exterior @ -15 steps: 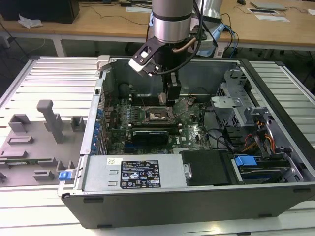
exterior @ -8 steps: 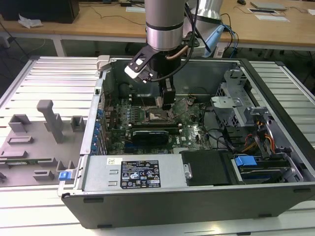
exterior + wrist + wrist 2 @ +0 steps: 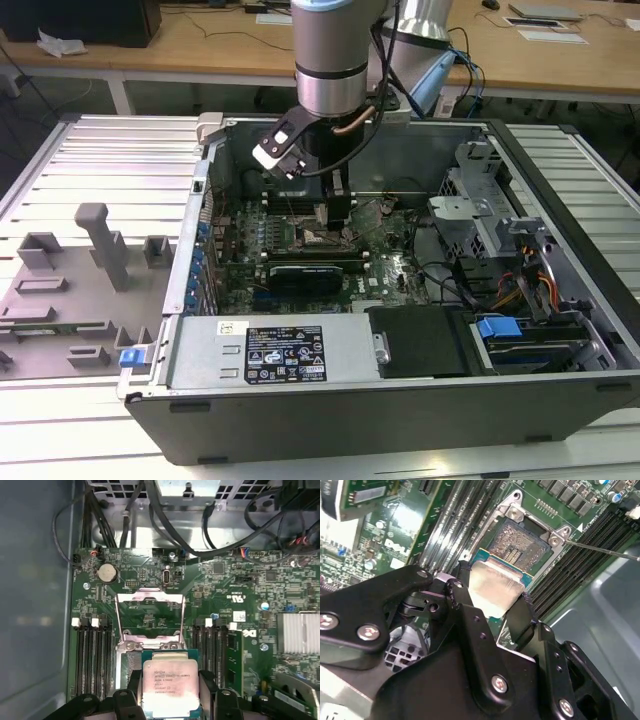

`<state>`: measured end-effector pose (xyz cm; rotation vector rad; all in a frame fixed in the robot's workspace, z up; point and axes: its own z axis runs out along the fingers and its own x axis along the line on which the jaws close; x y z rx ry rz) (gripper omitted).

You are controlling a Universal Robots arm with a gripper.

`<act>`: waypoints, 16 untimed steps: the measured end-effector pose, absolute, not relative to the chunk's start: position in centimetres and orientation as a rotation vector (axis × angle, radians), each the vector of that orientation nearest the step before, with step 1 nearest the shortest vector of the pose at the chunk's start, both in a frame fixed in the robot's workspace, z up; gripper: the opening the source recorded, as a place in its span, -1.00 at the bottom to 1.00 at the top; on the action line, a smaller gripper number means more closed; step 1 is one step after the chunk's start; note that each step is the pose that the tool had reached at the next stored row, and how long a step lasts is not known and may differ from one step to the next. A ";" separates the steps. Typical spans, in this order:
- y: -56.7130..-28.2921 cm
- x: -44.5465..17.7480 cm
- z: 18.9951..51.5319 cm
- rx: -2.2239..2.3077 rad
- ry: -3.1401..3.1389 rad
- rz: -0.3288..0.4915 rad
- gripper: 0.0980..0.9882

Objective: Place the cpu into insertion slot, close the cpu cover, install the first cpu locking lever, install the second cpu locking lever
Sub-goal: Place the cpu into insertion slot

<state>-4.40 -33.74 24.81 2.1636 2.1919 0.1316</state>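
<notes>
The gripper (image 3: 495, 594) had its fingers (image 3: 524, 611) closed on the cpu (image 3: 496, 580), one pressed to each of two opposite edges. The chip was held flat with its pale metal top facing up. In the exterior view the gripper (image 3: 335, 222) hung inside the open computer case (image 3: 400, 420), which lay on the slatted table (image 3: 100, 150), over the middle of the green circuit board (image 3: 385, 265).

The insertion slot (image 3: 517, 545) lay directly ahead of the fingertips. Its dark pin field showed past the chip's leading edge, so the cpu appeared to sit above the slot and only partly over it, short of the far rim. Whether the near edge already touched the rim could not be told. The chip's sides looked roughly parallel to the slot's silver rim, so little twist seemed left to take out.

In the first wrist view the cpu (image 3: 171, 682) sat between the two banks of long black memory slots (image 3: 92, 655). The cpu cover (image 3: 150, 596) stood swung open on the slot's far side, between the chip and the coin cell (image 3: 106, 572), leaving the slot uncovered. A thin wire lever (image 3: 605, 551) stuck out free past one corner of the slot, not latched down.
</notes>
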 end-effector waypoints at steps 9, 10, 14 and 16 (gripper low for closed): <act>-33.2 -4.9 23.3 2.178 2.176 0.129 0.00; -33.1 -5.0 23.1 2.179 2.174 0.129 0.00; -32.7 -5.1 22.7 2.183 2.170 0.129 0.00; -32.5 -5.2 22.5 2.186 2.167 0.128 0.00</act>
